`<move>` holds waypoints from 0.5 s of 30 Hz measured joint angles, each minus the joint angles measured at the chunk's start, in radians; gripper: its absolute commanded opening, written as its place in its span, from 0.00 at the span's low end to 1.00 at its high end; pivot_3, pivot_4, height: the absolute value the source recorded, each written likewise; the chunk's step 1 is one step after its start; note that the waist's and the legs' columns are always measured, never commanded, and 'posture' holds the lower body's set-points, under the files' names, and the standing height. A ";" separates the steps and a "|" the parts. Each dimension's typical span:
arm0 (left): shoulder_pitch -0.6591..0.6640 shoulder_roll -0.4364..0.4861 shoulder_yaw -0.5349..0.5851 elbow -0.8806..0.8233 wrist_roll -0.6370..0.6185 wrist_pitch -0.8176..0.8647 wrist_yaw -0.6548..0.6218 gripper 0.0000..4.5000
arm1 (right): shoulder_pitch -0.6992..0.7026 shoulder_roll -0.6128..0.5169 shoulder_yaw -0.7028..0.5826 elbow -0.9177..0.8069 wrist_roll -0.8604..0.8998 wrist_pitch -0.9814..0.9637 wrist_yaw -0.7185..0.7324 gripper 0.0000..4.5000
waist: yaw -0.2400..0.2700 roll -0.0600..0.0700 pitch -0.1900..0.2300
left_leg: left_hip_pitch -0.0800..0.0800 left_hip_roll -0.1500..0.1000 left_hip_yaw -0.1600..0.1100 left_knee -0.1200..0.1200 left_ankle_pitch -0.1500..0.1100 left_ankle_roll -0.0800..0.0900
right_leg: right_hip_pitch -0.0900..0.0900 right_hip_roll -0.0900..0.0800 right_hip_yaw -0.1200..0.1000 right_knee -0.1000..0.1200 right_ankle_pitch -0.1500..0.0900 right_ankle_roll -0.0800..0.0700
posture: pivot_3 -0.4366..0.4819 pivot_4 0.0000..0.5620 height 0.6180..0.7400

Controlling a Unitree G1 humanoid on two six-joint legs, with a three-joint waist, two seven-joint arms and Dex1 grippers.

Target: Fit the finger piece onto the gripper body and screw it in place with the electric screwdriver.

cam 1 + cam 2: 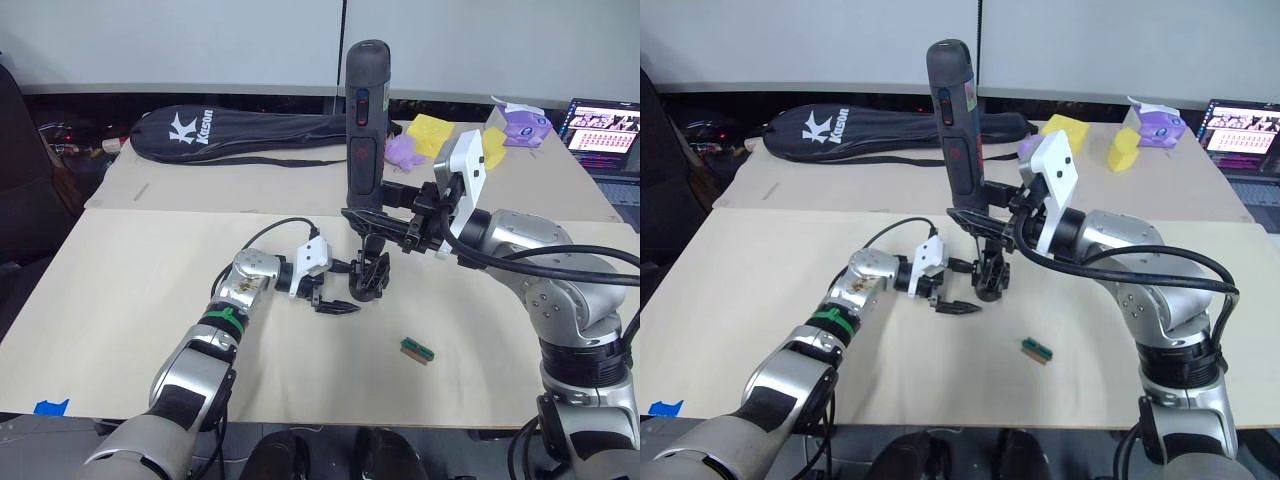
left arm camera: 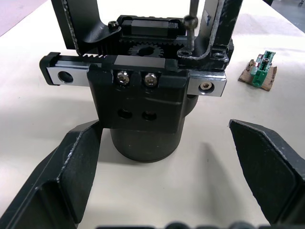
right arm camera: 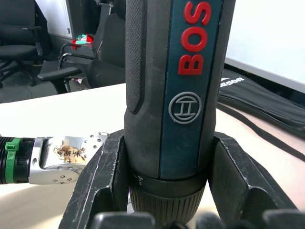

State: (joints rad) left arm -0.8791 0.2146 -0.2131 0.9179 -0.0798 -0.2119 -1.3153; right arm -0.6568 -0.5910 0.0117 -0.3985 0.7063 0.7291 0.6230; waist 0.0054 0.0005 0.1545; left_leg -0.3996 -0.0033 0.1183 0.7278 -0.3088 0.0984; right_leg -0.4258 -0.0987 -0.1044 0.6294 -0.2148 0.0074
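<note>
Right tool (image 1: pixel 400 222) clamps the electric screwdriver (image 1: pixel 362 120) upright, its bit down on the gripper body (image 1: pixel 368 275) at mid-table.
Left tool (image 1: pixel 335 292) sits spread apart beside the body, one finger (image 2: pixel 62 174) touching its base. A green block (image 1: pixel 417 349) lies nearby on the table (image 1: pixel 130 290); a black bag (image 1: pixel 240 132), yellow shapes (image 1: pixel 432 134) and a laptop (image 1: pixel 602 128) crowd the far edge.

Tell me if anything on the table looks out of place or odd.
Only the small green block stands out: it lies loose and askew on the table, apart from the gripper body. The screwdriver stands upright over the body, nothing spilled or visibly damaged.
</note>
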 measured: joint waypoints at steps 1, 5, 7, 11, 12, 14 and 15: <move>0.000 0.000 0.000 0.000 0.000 0.000 0.000 1.00 | 0.001 0.001 0.000 0.000 -0.002 0.000 0.001 0.43 | 0.000 0.000 0.000 | 0.000 0.000 0.000 0.000 0.000 0.000 | 0.000 0.000 0.000 0.000 0.000 0.000 | 0.48 0.27 1.00; 0.000 -0.001 0.000 0.000 0.000 0.000 -0.001 1.00 | 0.003 0.002 0.000 0.000 -0.020 -0.001 0.008 0.43 | 0.000 0.000 0.000 | 0.000 0.000 0.000 0.000 0.000 0.000 | 0.000 0.000 0.000 0.000 0.000 0.000 | 0.48 0.27 1.00; 0.000 -0.001 0.000 0.000 0.000 0.000 -0.001 1.00 | 0.004 0.002 0.000 0.000 -0.025 -0.002 0.010 0.43 | 0.000 0.000 0.000 | 0.000 0.000 0.000 0.000 0.000 0.000 | 0.000 0.000 0.000 0.000 0.000 0.000 | 0.48 0.27 1.00; 0.000 -0.001 0.000 0.000 0.000 0.000 0.000 1.00 | 0.009 0.003 -0.002 0.000 -0.029 -0.003 0.014 0.43 | 0.000 0.000 0.000 | 0.000 0.000 0.000 0.000 0.000 0.000 | 0.000 0.000 0.000 0.000 0.000 0.000 | 0.48 0.27 1.00; 0.000 -0.002 0.000 0.000 0.000 0.000 0.000 1.00 | 0.009 0.004 -0.003 0.000 -0.031 -0.003 0.014 0.43 | 0.000 0.000 0.000 | 0.000 0.000 0.000 0.000 0.000 0.000 | 0.000 0.000 0.000 0.000 0.000 0.000 | 0.48 0.27 1.00; 0.000 -0.002 0.000 0.000 0.000 0.000 0.000 1.00 | 0.010 0.007 -0.005 0.000 -0.034 -0.003 0.014 0.43 | -0.001 0.000 0.000 | 0.000 0.000 0.000 0.000 0.000 0.000 | 0.000 0.000 0.000 0.000 0.000 0.000 | 0.48 0.27 1.00; 0.000 -0.002 0.000 0.000 0.000 0.000 0.000 1.00 | 0.010 0.008 -0.005 0.000 -0.035 -0.003 0.015 0.43 | -0.001 0.000 0.000 | 0.000 0.000 0.000 0.000 0.000 0.000 | 0.000 0.000 0.000 0.000 0.000 0.000 | 0.48 0.27 1.00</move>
State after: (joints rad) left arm -0.8791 0.2123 -0.2131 0.9179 -0.0796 -0.2119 -1.3148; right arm -0.6464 -0.5825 0.0066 -0.3984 0.6715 0.7258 0.6375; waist 0.0042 0.0005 0.1545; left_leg -0.3995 -0.0033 0.1183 0.7278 -0.3088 0.0983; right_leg -0.4258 -0.0986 -0.1044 0.6294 -0.2148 0.0074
